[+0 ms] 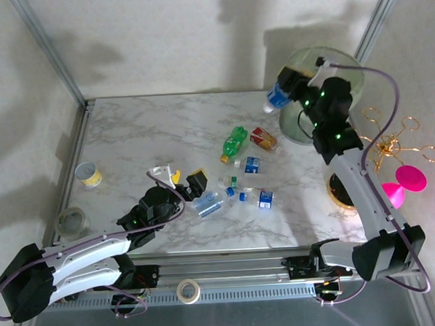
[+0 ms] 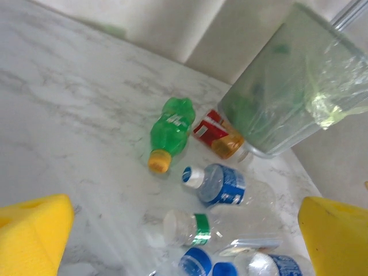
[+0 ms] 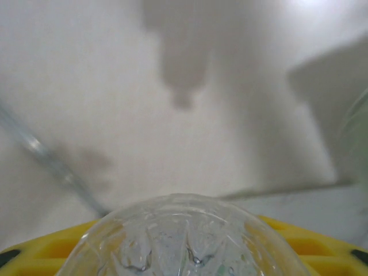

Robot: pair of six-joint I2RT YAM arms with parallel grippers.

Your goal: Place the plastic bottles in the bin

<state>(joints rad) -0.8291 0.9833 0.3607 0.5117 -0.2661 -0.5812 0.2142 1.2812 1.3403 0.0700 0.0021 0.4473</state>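
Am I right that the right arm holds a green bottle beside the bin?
Not quite: the top external view shows the bottle held by the right arm is clear with a blue label, not green. It is beside the bin.

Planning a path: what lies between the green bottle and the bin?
A red-labelled bottle lies between green bottle and bin, as the left wrist view shows.
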